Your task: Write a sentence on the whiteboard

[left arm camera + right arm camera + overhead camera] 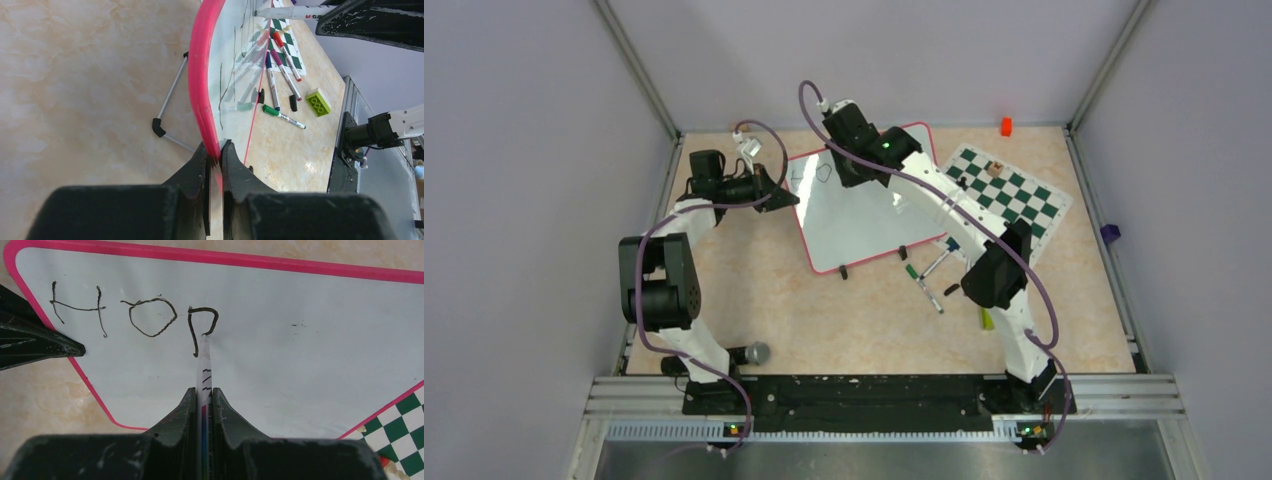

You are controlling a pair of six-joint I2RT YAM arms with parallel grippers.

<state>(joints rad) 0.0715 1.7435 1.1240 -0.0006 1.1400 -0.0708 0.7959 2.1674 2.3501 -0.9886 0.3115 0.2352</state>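
Note:
The whiteboard (864, 215), glossy white with a red-pink rim, lies tilted in the middle of the table. My left gripper (776, 192) is shut on its left rim (202, 95). My right gripper (842, 150) is shut on a white marker (204, 365), whose tip touches the board (300, 370) at the bowl of a "p". The sentence (135, 317) reads "Hop" in dark lettering along the board's top left. The lettering shows faintly in the top view (816, 172).
A green-and-white chess mat (1009, 190) lies right of the board. Several loose markers (929, 280) lie near the board's lower right corner, also in the left wrist view (280, 75), beside a green brick (318, 102). An orange block (1006, 126) sits at the back.

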